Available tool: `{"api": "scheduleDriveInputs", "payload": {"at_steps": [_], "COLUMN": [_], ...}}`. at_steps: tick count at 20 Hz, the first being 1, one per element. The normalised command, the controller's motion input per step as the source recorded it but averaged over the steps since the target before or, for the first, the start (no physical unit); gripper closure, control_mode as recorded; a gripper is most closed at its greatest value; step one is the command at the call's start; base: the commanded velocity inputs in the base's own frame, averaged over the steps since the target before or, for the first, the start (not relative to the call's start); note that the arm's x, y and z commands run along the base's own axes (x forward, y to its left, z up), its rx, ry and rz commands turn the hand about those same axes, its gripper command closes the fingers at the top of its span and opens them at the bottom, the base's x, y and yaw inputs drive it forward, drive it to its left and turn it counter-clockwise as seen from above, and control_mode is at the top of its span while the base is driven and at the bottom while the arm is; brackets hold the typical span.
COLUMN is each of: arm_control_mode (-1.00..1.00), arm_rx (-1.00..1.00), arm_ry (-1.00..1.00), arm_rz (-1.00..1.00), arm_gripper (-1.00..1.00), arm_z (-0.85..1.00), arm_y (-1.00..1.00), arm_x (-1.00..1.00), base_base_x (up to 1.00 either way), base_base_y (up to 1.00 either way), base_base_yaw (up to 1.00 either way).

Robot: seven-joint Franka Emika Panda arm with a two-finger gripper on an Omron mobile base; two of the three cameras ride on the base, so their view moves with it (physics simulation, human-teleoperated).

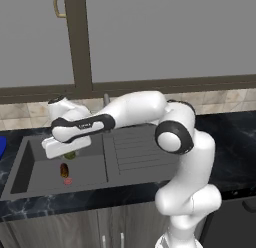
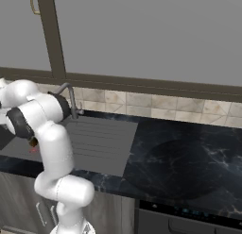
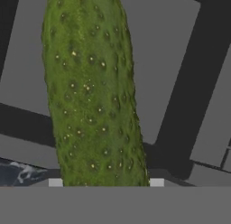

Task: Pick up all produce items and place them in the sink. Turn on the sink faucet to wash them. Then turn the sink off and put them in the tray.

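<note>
- The dark marble counter [image 1: 235, 137] runs under grey cabinets, with the sink [image 1: 30, 157] set into it.
- My gripper [image 1: 67, 151] hangs over the sink basin, jaws half closed on the green cucumber [image 3: 92, 92], held clear of the floor.
- The brown-orange oblong [image 1: 64, 170] already lies in the sink, just below.
- I judge I am mid-delivery: next, lower, release, then reach for the faucet [image 2: 70, 100] behind the sink.

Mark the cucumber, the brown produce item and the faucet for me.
Cucumber [image 3: 92, 96]: hand view, middle of its bumpy green body.
Brown item [image 1: 64, 169]: left base view, its middle, on the sink floor.
Faucet [image 2: 72, 102]: right base view, upright neck.
</note>
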Motion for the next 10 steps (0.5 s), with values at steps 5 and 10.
{"api": "scheduleDriveInputs", "payload": {"at_steps": [5,10], "arm_control_mode": [-1.0,-1.0], "arm_rx": [-0.02,-0.02], "arm_ry": [-0.09,-0.06], "arm_rz": [-0.16,-0.19], "arm_gripper": [1.0,1.0], "arm_z": [-0.41,-0.34], "arm_y": [0.02,0.0], "arm_x": [0.48,0.36], "base_base_x": [0.0,0.0], "base_base_y": [0.0,0.0], "base_base_yaw": [0.0,0.0]}}
